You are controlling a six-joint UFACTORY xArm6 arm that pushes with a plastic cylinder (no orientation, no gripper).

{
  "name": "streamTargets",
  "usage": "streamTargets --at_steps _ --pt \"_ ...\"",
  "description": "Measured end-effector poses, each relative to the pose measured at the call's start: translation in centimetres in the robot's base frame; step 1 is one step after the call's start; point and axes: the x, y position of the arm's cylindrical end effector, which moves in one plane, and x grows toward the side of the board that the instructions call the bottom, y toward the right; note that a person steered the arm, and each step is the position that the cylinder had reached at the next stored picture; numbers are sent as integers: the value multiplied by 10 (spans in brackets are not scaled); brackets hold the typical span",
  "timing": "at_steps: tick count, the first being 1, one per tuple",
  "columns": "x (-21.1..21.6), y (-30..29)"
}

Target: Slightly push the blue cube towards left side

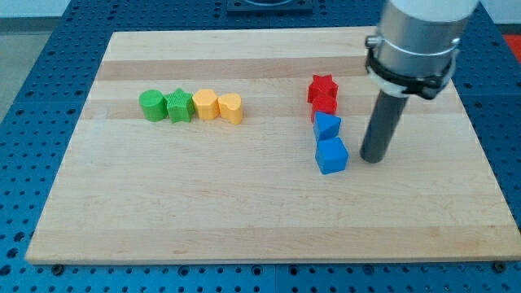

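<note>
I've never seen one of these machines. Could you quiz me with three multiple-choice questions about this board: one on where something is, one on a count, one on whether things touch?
1. Where is my tip relative to the blue cube?
A. To the view's right of it
B. To the view's left of it
C. On top of it

2. How many blocks lie on the board?
A. Six
B. Eight
C. Ten

3. Is my tip touching the blue cube?
A. Yes, pressed against it
B. No, a strip of wood shows between them
C. It is lifting it

Answers: 1 A, the rod stands right of the cube. 2 B, two green, two yellow, two red, two blue. 3 B, a gap is visible.
</note>
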Motion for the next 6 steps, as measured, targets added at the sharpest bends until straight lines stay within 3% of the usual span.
streamTargets --at_steps 5,6 --pt "0 -106" --pt "28 -99"
